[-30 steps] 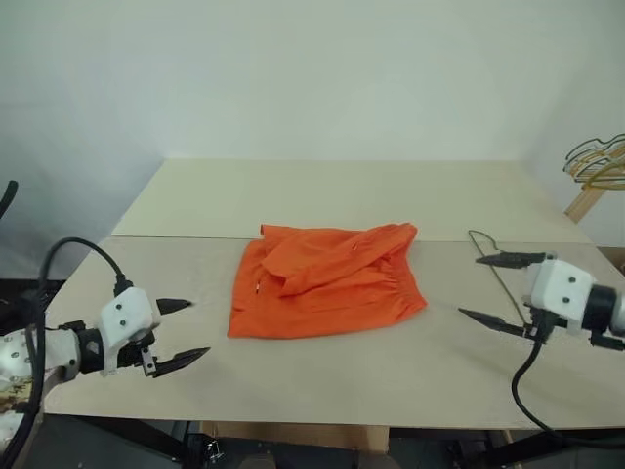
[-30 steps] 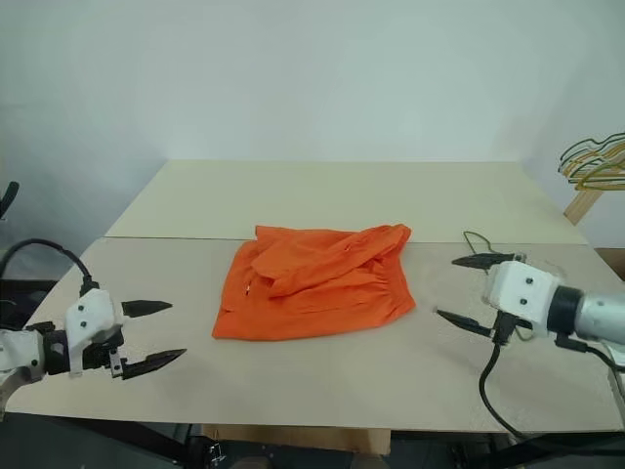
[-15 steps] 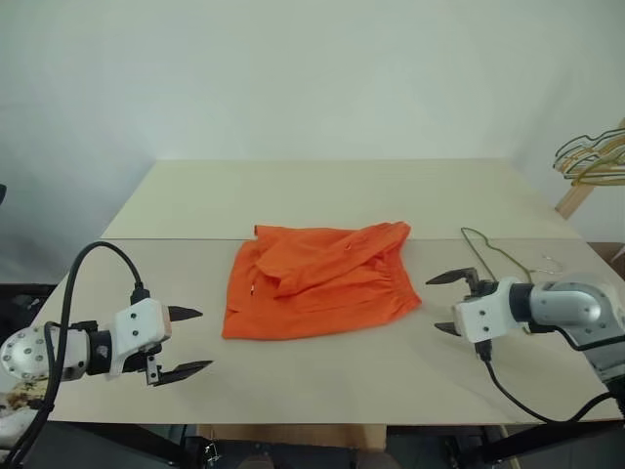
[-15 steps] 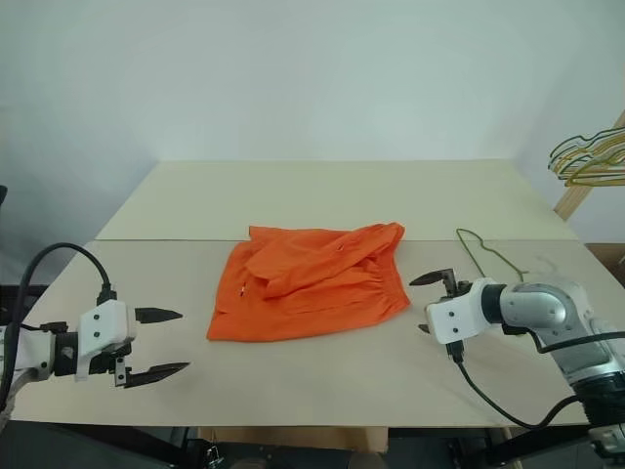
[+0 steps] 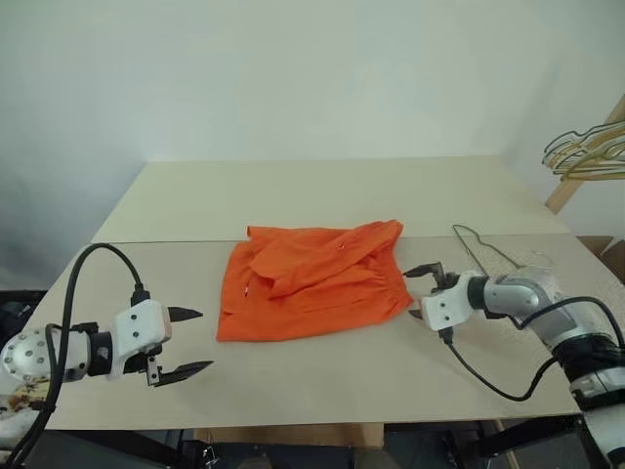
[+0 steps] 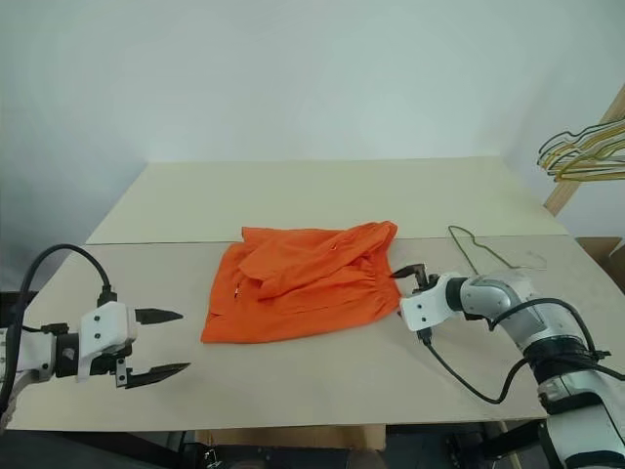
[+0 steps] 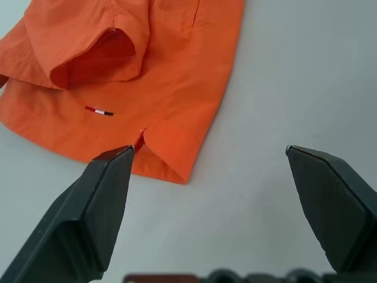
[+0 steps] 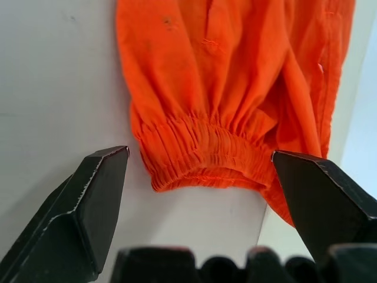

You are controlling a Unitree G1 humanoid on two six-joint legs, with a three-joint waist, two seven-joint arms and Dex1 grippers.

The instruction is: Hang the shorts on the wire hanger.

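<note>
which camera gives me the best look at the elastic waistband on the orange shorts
The right wrist view: the gathered waistband of the shorts sits framed between the open right gripper's fingers. The head views show the whole garment with the waistband edge facing that gripper. The left wrist view shows the opposite end, a leg hem and a small tag.

Pale beige table (image 5: 322,195), made of two boards joined by a seam running side to side across the middle. Plain, unmarked white wall (image 5: 293,78) right behind the far edge, evenly lit, slightly greyer toward the left. Past the table's far right corner, a slanted wooden post (image 5: 576,171) carrying a bunch of gold and dark wire hangers (image 5: 584,154). Dark floor (image 5: 20,293) glimpsed beyond the left edge and below the near edge.
</note>
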